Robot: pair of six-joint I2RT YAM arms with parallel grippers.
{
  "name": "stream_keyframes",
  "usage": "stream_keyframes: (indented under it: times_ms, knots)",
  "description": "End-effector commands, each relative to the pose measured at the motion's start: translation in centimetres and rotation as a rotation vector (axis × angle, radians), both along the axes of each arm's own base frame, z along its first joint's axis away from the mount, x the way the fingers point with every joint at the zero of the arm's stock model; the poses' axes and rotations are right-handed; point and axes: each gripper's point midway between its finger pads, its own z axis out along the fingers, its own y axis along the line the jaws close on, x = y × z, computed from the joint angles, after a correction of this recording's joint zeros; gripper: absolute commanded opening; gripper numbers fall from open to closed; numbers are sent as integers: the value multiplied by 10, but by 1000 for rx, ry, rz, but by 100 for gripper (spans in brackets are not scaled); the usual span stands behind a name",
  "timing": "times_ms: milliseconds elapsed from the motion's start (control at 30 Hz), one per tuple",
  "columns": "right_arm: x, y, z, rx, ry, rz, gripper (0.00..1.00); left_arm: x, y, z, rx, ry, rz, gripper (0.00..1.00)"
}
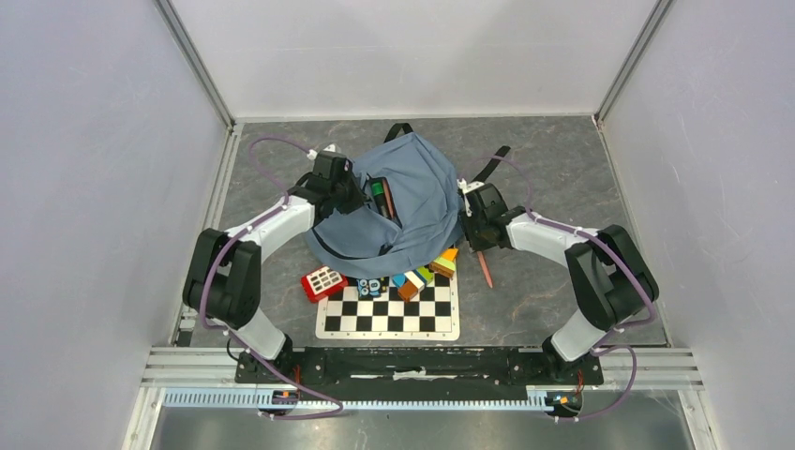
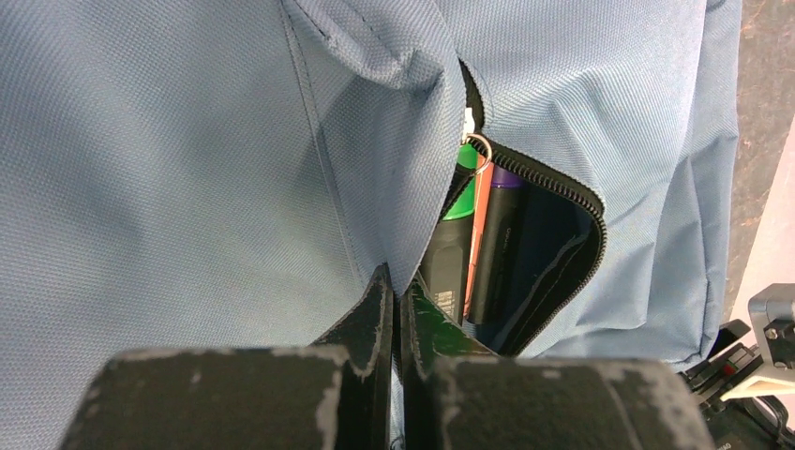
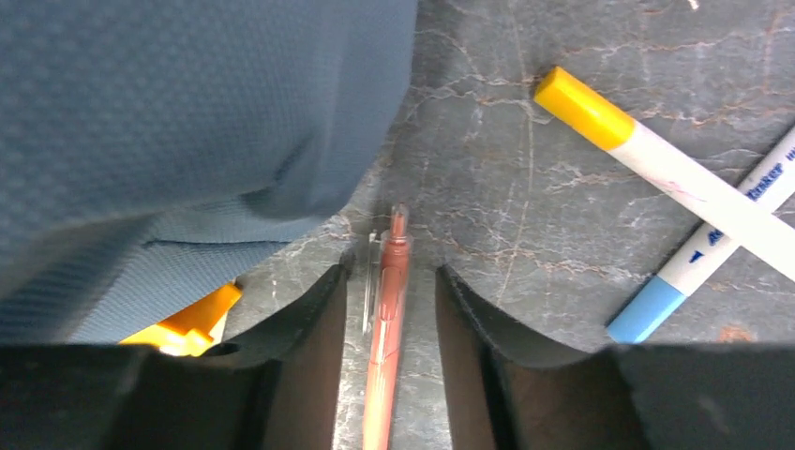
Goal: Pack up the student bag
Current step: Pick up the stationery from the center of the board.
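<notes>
Both arms reach inward from opposite sides, one gripper closed and one parted.
The left arm has its elbow out and its forearm angled in. The left gripper has its jaws pressed together on a fold of the bag. The right arm mirrors that pose with its wrist tipped down. The right gripper has its jaws apart on either side of a pen, clear of it.
</notes>
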Motion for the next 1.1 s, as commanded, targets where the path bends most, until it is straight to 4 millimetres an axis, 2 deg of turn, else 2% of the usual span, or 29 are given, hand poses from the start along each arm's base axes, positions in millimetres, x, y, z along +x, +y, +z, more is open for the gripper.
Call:
stream_keyframes:
  times_ms: [0,67,133,367,500,800,867,967,1067]
  knots:
    - [0,-7,3,-68,-16,23,50,-12,2,13,-32,-2,22,2]
    - [-10,-13,0,-91,-9,30,56,-13,3,13,-34,0,23,2]
    - [-21,-17,-2,-99,-1,42,58,-14,3,12,-35,2,24,2]
    - [-49,-14,-8,-84,35,108,51,-15,1,8,-40,9,11,2]
    - [-58,-16,-14,-98,71,125,43,-14,-1,11,-45,6,6,2]
    - [-66,-24,-23,-138,121,110,17,-18,2,11,-38,6,13,2]
    - [-65,-30,-18,-160,109,84,8,-18,2,13,-40,2,13,2]
    - [-60,-33,-4,-168,72,54,0,-18,2,15,-41,-3,8,2]
    - [-49,-28,27,-133,0,30,0,-19,1,16,-44,-7,0,2]
